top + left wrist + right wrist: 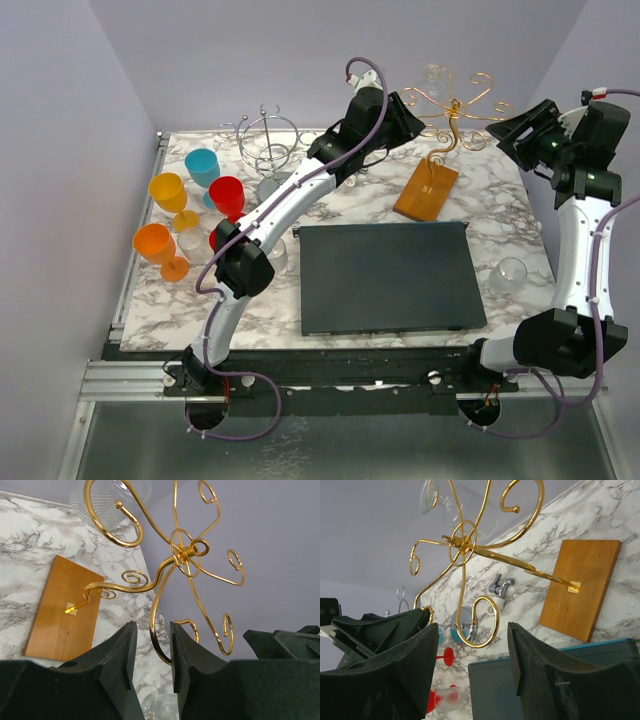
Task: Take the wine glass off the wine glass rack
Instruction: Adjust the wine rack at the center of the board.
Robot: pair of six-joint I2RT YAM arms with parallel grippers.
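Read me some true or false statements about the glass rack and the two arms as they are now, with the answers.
1. A clear wine glass hangs on the wine glass rack. True.
2. The rack's wooden base sits on the dark mat. False: it stands on the marble table, beside the mat.
3. The left end effector grips the wine glass. False: its jaws are open and empty, near the gold hooks.
4. The right end effector is open. True.
5. The coloured glasses stand on the table's right side. False: they stand on its left side.
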